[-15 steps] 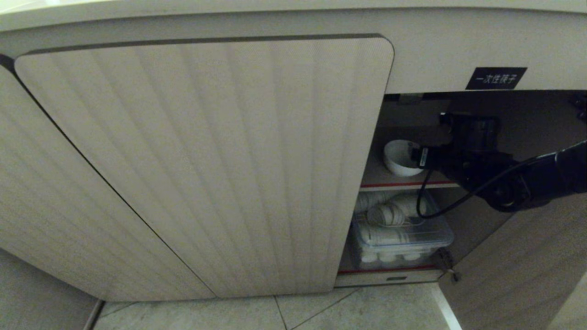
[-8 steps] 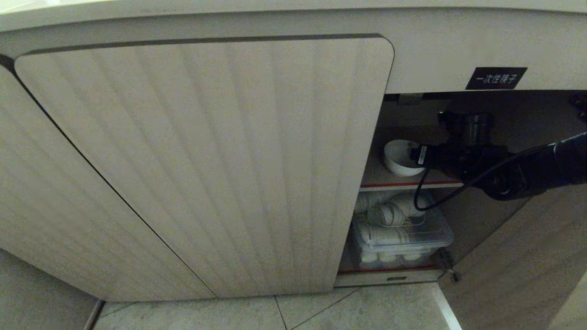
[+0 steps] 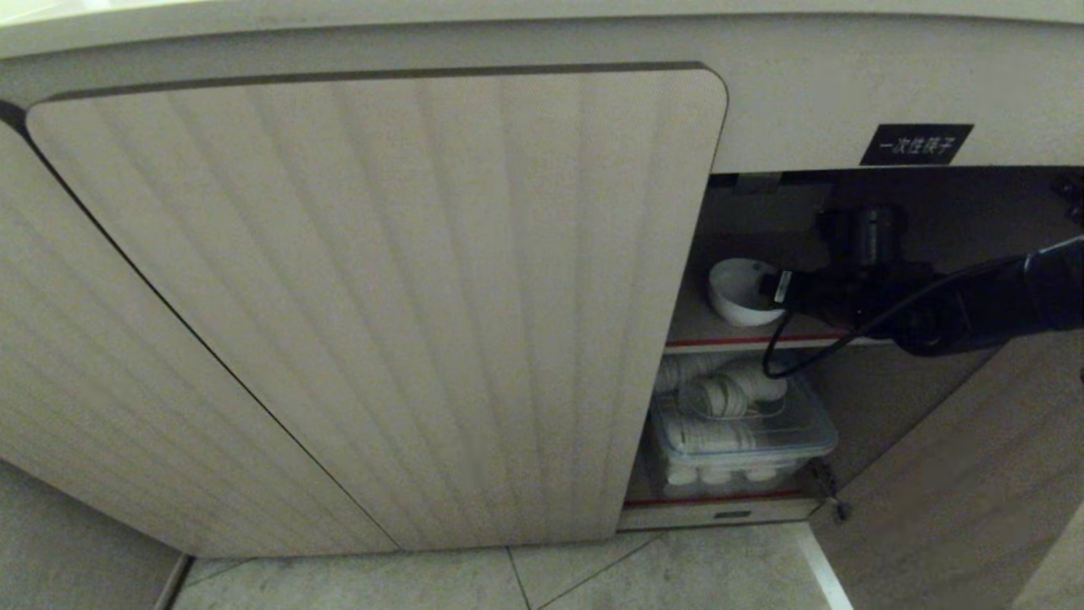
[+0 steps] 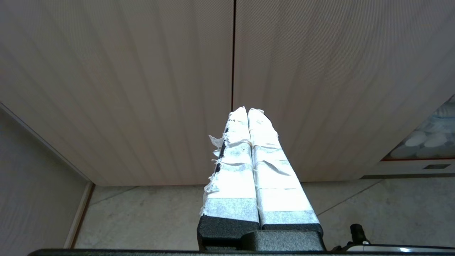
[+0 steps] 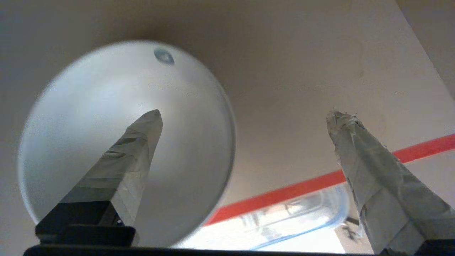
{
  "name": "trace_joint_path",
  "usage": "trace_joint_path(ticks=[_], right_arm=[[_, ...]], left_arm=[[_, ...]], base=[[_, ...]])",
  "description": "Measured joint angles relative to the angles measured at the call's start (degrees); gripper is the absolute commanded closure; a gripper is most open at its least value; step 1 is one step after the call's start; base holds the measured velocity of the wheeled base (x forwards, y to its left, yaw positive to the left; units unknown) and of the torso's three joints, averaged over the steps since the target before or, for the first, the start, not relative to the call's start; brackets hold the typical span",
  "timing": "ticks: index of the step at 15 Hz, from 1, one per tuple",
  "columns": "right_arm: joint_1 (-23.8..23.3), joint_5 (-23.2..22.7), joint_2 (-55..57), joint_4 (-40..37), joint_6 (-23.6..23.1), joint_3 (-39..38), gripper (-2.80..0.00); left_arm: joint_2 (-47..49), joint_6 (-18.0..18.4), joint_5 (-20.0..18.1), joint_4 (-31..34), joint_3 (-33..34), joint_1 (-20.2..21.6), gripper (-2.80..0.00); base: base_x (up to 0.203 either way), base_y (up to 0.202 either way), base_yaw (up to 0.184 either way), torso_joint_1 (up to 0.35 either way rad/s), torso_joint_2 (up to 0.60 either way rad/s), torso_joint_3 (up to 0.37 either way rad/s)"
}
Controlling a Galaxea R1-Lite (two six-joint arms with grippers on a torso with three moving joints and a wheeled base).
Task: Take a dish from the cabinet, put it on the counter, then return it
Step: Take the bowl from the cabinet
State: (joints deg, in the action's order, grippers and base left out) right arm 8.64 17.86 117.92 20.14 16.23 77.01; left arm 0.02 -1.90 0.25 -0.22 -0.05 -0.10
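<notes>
On upper cabinet shelf (image 3: 707, 326): right gripper (image 5: 245, 117) spread wide, one finger over dish (image 5: 106, 106) interior, other outside. Advise straddling rim squarely, then closing gently.

Left gripper (image 4: 248, 112) pressed together, parked before closed door (image 4: 142, 89).

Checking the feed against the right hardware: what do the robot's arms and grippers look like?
The right arm is glossy black with a thin black cable looping under its wrist. The right gripper and the left gripper each have two long tapered fingers wrapped in whitish tape on black bases; the tape on the left one's fingers is frayed along an edge.

Dish (image 3: 735, 292) on cabinet shelf (image 3: 703, 326)
</notes>
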Motion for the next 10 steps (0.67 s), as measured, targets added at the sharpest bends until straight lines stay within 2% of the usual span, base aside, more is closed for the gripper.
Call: trace_joint_path(ticks=[10], right_arm=[[0.0, -0.2, 2.0, -1.7, 0.6, 4.8, -2.80]], left_arm=[[0.0, 0.0, 0.0, 0.0, 0.0, 0.0, 0.00]], base=[[0.000, 0.000, 0.000, 0.000, 0.00, 0.000]])
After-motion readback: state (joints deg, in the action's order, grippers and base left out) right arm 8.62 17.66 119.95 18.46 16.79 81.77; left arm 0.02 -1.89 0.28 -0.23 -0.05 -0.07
